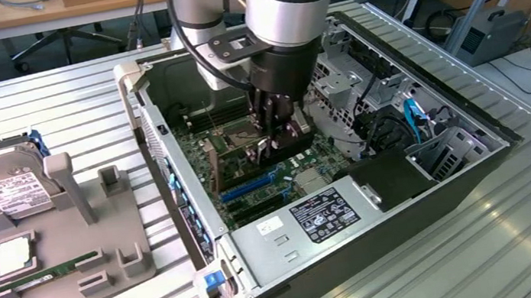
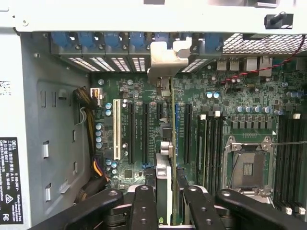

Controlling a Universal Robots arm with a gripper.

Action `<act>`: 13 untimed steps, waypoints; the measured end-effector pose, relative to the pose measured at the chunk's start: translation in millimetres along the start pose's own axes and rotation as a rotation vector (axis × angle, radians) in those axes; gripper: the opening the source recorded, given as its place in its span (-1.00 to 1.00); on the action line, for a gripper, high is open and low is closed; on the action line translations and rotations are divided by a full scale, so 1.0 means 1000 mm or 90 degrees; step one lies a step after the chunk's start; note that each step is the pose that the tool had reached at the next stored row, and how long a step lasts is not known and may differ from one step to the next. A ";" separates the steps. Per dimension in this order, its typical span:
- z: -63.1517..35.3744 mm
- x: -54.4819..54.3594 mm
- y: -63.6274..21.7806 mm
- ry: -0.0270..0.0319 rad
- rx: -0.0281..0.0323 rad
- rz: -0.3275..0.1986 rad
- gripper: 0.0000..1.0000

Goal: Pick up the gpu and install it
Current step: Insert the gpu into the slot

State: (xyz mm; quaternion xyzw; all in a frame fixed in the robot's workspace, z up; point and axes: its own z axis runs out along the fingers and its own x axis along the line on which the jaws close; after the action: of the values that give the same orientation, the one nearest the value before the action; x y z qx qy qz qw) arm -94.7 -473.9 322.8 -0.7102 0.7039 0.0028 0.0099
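Note:
The gpu [image 2: 165,158] stands on edge between my fingers, seen edge-on as a thin line running over the motherboard's expansion slots. Its silver-beige bracket [image 2: 165,57] is near, but clear of, the slot openings in the case's rear wall. My gripper [image 2: 167,194] is shut on the card's near end, with one black finger [image 2: 144,206] on each side. In the exterior view the gripper [image 1: 276,144] reaches down inside the open computer case [image 1: 155,132], and the gpu [image 1: 241,160] extends from it toward the exterior view's left. Whether the card sits fully in a slot I cannot tell.
A grey fixture [image 1: 78,289] at the exterior view's left carries a hard drive [image 1: 3,187], a green RAM stick [image 1: 41,279] and a silver square part [image 1: 11,256]. Inside the case are the power supply [image 1: 320,215], CPU socket [image 2: 247,167], white slot [image 2: 116,129] and cables [image 2: 88,124].

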 end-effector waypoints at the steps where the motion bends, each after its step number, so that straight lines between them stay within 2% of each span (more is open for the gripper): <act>1: 0.0003 0.000 0.0000 0.0000 0.0000 0.000 -0.47; 10: 0.0026 -0.003 0.0000 0.0000 0.0000 0.000 -0.47; 13: 0.0071 -0.003 0.0001 0.0001 0.0000 0.000 -0.47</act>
State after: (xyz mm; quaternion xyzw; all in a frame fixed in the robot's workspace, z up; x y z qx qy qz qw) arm -94.7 -470.6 315.8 -0.7102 0.7039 0.0027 0.0098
